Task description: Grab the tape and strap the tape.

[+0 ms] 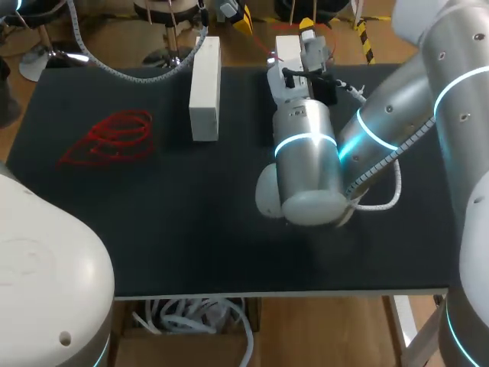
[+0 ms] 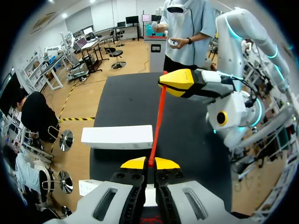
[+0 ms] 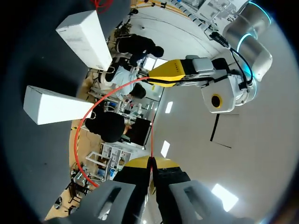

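Note:
The tape is a thin red strap. In the left wrist view the strap runs from my left gripper, shut on its near end, up to my right gripper, shut on the far end. In the right wrist view the strap sweeps out in a wide loop from my right gripper to the left gripper. In the head view my right gripper is at the table's far edge. My left gripper can also be made out there.
A tangled pile of red straps lies on the black table at the left. One long white box stands at the far middle. A second white box is partly hidden by my right wrist.

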`<action>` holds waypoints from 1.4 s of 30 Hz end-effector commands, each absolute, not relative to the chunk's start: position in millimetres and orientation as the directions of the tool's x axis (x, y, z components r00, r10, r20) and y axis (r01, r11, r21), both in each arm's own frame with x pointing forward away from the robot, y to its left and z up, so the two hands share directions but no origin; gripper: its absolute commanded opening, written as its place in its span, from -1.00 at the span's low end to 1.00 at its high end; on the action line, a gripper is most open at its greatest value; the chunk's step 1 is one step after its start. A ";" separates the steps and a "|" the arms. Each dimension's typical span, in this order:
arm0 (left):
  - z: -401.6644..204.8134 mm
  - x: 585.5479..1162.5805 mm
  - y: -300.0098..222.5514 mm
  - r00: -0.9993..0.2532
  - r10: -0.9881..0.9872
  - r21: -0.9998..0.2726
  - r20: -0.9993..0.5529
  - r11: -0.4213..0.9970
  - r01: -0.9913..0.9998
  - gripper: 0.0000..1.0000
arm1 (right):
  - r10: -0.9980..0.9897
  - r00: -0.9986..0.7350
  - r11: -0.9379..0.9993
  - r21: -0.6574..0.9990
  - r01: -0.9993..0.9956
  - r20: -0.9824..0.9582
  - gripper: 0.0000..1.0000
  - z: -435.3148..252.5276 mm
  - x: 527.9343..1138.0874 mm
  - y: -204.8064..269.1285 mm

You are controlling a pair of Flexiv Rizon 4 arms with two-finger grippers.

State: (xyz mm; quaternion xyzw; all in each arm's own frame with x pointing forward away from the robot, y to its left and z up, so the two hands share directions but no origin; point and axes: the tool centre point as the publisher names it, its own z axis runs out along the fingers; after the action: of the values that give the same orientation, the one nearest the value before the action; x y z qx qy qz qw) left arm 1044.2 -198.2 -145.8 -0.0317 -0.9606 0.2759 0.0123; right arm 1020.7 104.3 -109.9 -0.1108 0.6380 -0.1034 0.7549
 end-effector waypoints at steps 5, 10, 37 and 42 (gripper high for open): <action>-144.5 1044.6 -198.4 -0.998 0.068 -0.527 0.009 0.848 0.053 -1.00 | -0.302 0.072 0.953 -0.300 0.042 -0.950 -1.00 -103.8 1025.1 120.5; -144.5 1044.6 -198.4 -0.998 0.068 -0.527 0.009 0.848 0.053 -1.00 | -0.309 0.073 0.951 -0.306 0.049 -0.948 -1.00 -108.4 1026.4 128.8; -144.5 1044.6 -198.4 -0.998 0.068 -0.527 0.009 0.848 0.053 -1.00 | -0.336 0.061 0.942 -0.334 0.043 -0.940 -1.00 -116.4 1031.3 147.3; -144.5 1044.6 -198.4 -0.998 0.068 -0.527 0.009 0.848 0.053 -1.00 | -0.344 0.061 0.939 -0.342 0.041 -0.937 -1.00 -117.9 1031.2 148.5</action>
State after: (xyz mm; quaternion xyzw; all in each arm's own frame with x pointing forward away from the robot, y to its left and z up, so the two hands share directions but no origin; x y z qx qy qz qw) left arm 1044.3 -198.2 -145.8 -0.0317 -0.9606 0.2759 0.0123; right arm 1031.6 147.6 -119.0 -0.1112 0.6710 -0.1323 0.7210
